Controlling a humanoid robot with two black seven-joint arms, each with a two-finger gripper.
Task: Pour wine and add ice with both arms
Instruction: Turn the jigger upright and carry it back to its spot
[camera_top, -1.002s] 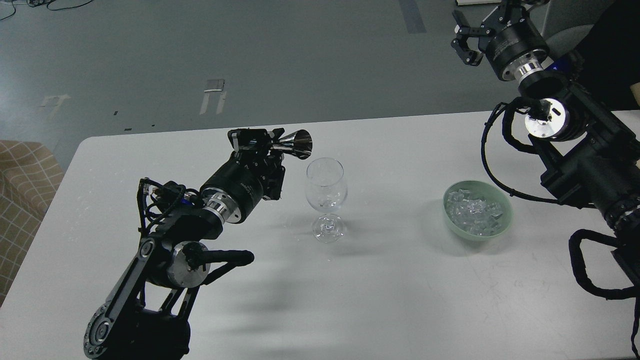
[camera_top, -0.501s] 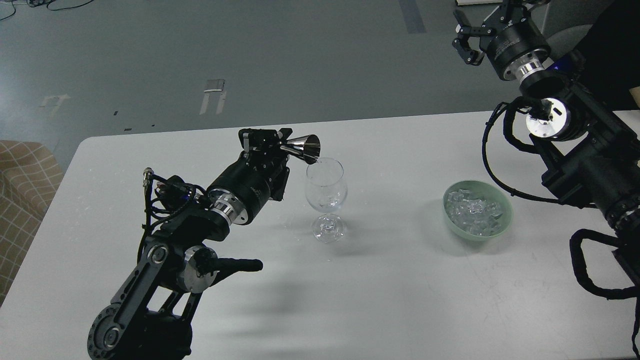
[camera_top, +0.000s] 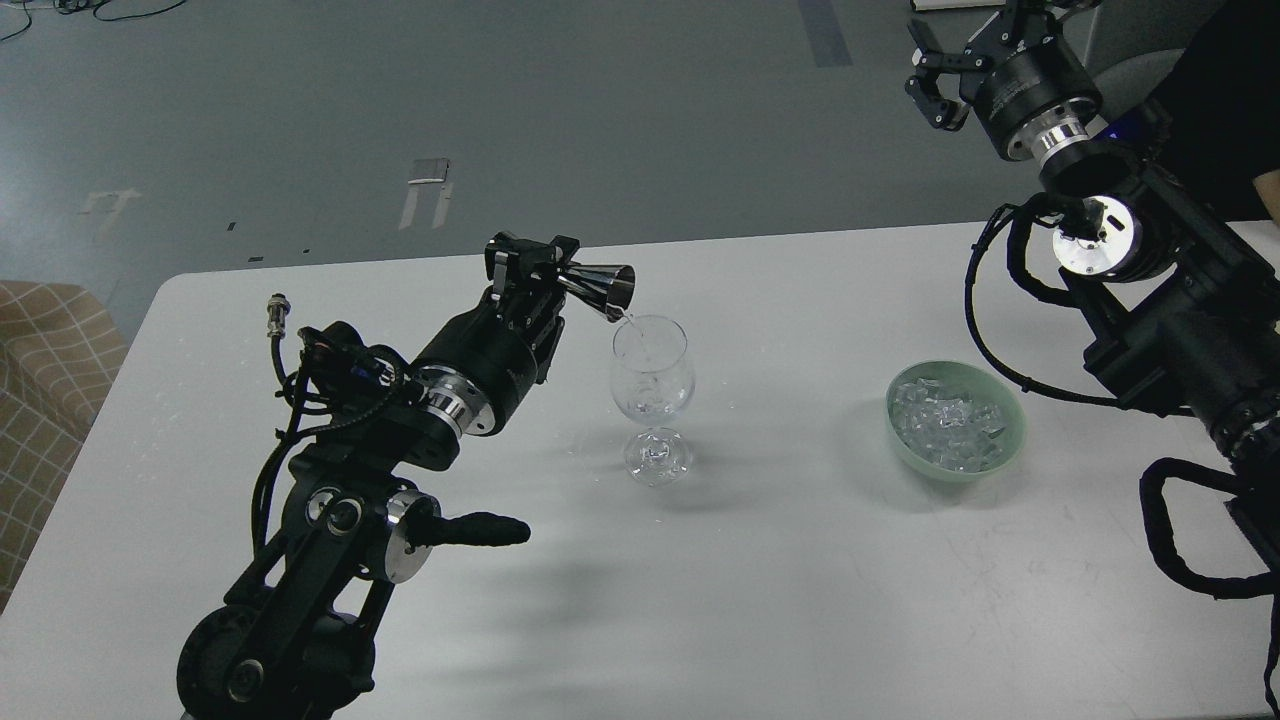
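Note:
My left gripper (camera_top: 545, 275) is shut on a shiny metal jigger (camera_top: 603, 287). The jigger is tipped to the right with its mouth over the rim of a clear stemmed glass (camera_top: 652, 385). A thin clear stream runs from the jigger into the glass, which stands upright at mid table. The ice (camera_top: 948, 423) is a heap of small clear cubes in a pale green bowl (camera_top: 1008, 450) to the right of the glass. My right gripper (camera_top: 948, 68) is open and empty, held high beyond the table's far right edge, well away from the bowl.
The white table (camera_top: 760, 590) carries the glass and the bowl. A checked brown seat (camera_top: 40, 400) stands off the left edge. A person in black (camera_top: 1225, 120) is at the far right behind my right arm.
My left arm has stayed nearly in place and rolled the jigger further over. Its mouth went from beside the glass to over the rim, and liquid now runs out. The right arm barely moved.

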